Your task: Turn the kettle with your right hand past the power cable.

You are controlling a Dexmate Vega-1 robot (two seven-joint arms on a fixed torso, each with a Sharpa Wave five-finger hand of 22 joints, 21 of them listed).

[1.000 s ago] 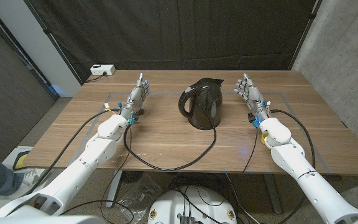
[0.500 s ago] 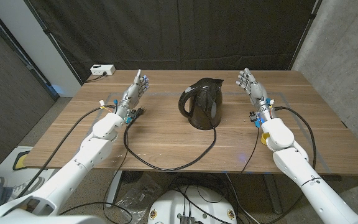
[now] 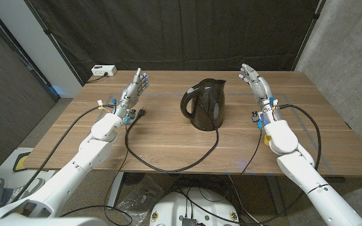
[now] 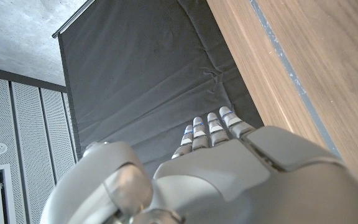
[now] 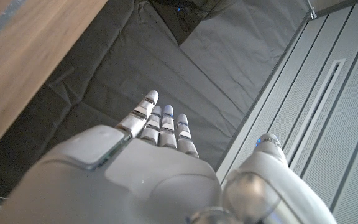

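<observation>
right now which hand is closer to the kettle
Right, slightly. The right hand hovers open just off the kettle on the robot's right; the left hand is open farther off on its left.

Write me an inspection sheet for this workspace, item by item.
Surface: wooden table, faint tape lines on it.
Job's things: black kettle upright mid-table; its power cable loops across the front to a plug near the left arm.
Clutter: a small yellow object by the right forearm.
Hands: left hand and right hand both raised, fingers apart, holding nothing, apart from the kettle.
Cables: black leads along both forearms; more below the table's front edge.
Surroundings: black curtain behind; white power strip on the table at the far left corner.
</observation>
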